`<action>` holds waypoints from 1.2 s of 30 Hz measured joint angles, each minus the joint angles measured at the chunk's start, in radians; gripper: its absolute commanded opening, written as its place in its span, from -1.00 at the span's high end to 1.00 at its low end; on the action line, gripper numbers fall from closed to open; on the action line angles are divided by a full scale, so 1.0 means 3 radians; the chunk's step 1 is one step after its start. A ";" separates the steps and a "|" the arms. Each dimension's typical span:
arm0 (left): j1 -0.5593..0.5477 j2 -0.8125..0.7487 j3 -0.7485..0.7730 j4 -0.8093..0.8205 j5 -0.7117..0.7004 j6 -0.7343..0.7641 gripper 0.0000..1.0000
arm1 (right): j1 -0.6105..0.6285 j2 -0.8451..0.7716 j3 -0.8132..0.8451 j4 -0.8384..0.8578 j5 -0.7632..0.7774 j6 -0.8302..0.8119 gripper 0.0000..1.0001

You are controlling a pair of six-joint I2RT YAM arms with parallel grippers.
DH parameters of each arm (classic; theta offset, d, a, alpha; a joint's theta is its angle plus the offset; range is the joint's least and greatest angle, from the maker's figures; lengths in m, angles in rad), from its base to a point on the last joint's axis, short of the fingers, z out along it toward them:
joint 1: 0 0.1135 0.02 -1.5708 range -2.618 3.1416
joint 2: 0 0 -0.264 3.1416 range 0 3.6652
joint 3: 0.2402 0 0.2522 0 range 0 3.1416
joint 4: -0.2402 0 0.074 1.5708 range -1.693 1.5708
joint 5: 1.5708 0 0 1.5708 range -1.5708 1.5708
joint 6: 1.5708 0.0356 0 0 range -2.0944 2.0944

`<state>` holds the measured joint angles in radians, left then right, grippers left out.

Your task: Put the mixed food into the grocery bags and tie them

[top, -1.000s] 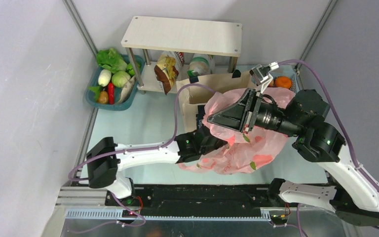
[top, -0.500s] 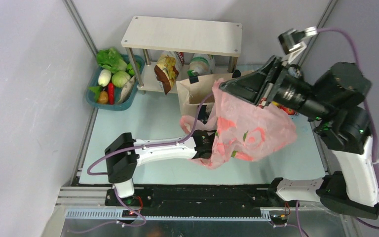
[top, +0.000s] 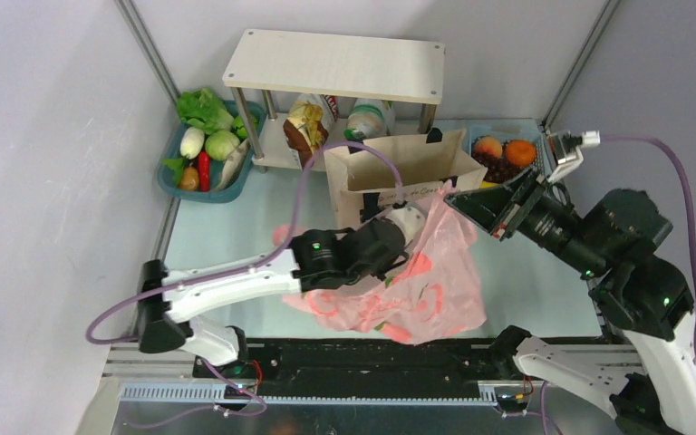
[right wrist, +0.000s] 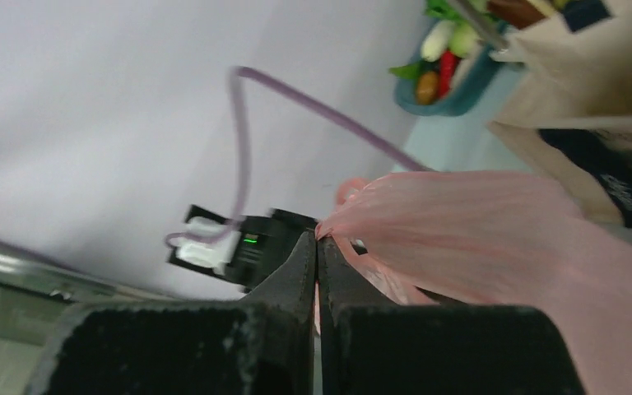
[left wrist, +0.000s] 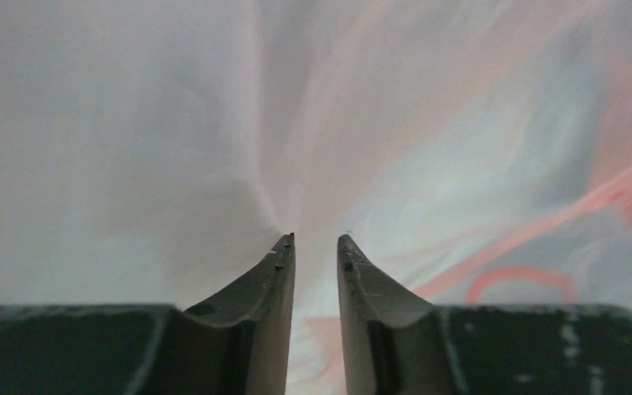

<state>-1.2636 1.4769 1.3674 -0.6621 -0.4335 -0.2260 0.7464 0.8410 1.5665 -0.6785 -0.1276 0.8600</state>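
The pink plastic bag (top: 426,290) hangs stretched in front of the beige canvas tote (top: 399,168). My right gripper (top: 449,196) is shut on the pink bag's upper corner (right wrist: 354,216), its jaws (right wrist: 318,234) pressed flat on the film. My left gripper (left wrist: 315,239) is pushed up against the pink film (left wrist: 461,123); its jaws stand a narrow gap apart with nothing pinched. A white radish (top: 192,142) lies in the teal basket (top: 245,169). A crisp packet (top: 306,127) stands under the shelf. Dark red grapes (top: 503,169) lie in the blue basket at back right.
A wooden shelf (top: 335,63) stands at the back with packets and a bottle beneath it. The teal basket holds several vegetables. An orange (top: 520,151) and a peach (top: 487,145) lie beside the grapes. Purple cables loop over both arms.
The left gripper's jaws have parted and its arm has swung toward the tote. The right gripper, still shut on the bag's corner, has come down and to the right, and the bag hangs lower.
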 measured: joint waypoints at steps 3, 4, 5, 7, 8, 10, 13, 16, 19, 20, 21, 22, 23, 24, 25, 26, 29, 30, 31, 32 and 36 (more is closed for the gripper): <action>0.0017 -0.0272 0.0015 -0.0006 -0.0004 -0.0072 0.30 | -0.0017 -0.0263 -0.0362 -0.0048 0.0228 0.0001 1.00; 0.0025 -0.0356 0.0020 -0.0019 -0.0005 -0.0108 0.28 | -0.0018 -0.0334 -0.0455 -0.0072 0.0304 0.0001 1.00; 0.0033 -0.0417 0.0022 -0.0032 -0.0018 -0.0132 0.23 | -0.0018 -0.0392 -0.0528 -0.0102 0.0369 0.0001 1.00; 0.0058 -0.0546 0.0022 -0.0093 -0.0066 -0.0188 0.13 | -0.0022 -0.0463 -0.0631 -0.0154 0.0481 0.0008 1.00; 0.0069 -0.0598 0.0022 -0.0128 -0.0100 -0.0210 0.03 | -0.0024 -0.0487 -0.0684 -0.0161 0.0521 0.0013 1.00; 0.0080 -0.0692 0.0022 -0.0201 -0.0169 -0.0244 -0.15 | -0.0024 -0.0525 -0.0815 -0.0144 0.0580 0.0031 1.00; 0.0103 -0.0855 0.0022 -0.0328 -0.0267 -0.0304 -0.40 | -0.0024 -0.0558 -0.1033 -0.0140 0.0617 0.0083 1.00; 0.0158 -0.1078 0.0003 -0.0420 -0.0320 -0.0384 -0.66 | -0.0024 -0.0561 -0.1188 -0.0141 0.0641 0.0116 1.00; 0.0322 -0.1377 -0.0084 -0.0455 -0.0354 -0.0487 -0.74 | -0.0024 -0.0575 -0.1259 -0.0140 0.0654 0.0137 1.00; 0.0402 -0.1485 -0.0128 -0.0463 -0.0362 -0.0535 -0.75 | -0.0024 -0.0586 -0.1273 -0.0140 0.0656 0.0139 1.00; 0.0493 -0.1612 -0.0188 -0.0470 -0.0375 -0.0589 -0.76 | -0.0024 -0.0609 -0.1292 -0.0137 0.0665 0.0149 1.00; 0.0558 -0.1714 -0.0240 -0.0486 -0.0383 -0.0629 -0.77 | -0.0024 -0.0628 -0.1302 -0.0137 0.0668 0.0151 1.00; 0.0603 -0.1788 -0.0281 -0.0496 -0.0384 -0.0660 -0.79 | -0.0024 -0.0642 -0.1307 -0.0137 0.0670 0.0151 1.00; 0.0632 -0.1854 -0.0323 -0.0501 -0.0381 -0.0684 -0.79 | -0.0024 -0.0654 -0.1311 -0.0136 0.0675 0.0153 1.00; 0.0651 -0.1920 -0.0371 -0.0511 -0.0373 -0.0712 -0.80 | -0.0024 -0.0661 -0.1312 -0.0134 0.0678 0.0153 1.00; 0.0665 -0.1972 -0.0413 -0.0523 -0.0359 -0.0736 -0.80 | -0.0024 -0.0664 -0.1312 -0.0131 0.0679 0.0153 1.00; 0.0674 -0.2098 -0.0525 -0.0544 -0.0217 -0.0824 -0.82 | -0.0024 -0.0662 -0.1315 -0.0126 0.0701 0.0153 1.00; 0.0676 -0.2124 -0.0549 -0.0553 -0.0164 -0.0846 -0.82 | -0.0024 -0.0662 -0.1317 -0.0126 0.0706 0.0153 1.00; 0.0678 -0.2162 -0.0587 -0.0557 -0.0058 -0.0891 -0.83 | -0.0024 -0.0662 -0.1319 -0.0126 0.0715 0.0153 1.00; 0.0679 -0.2214 -0.0627 -0.0570 0.0051 -0.0938 -0.83 | -0.0024 -0.0661 -0.1319 -0.0126 0.0726 0.0153 1.00; 0.0679 -0.2502 -0.0769 -0.0579 0.0446 -0.1144 -0.76 | -0.0024 -0.0650 -0.1319 -0.0128 0.0738 0.0153 1.00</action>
<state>-1.0599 0.7261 1.1366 -0.8356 -0.2996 -0.5694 0.7391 0.6460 1.1709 -0.7170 0.0937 0.9058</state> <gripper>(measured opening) 0.910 0.008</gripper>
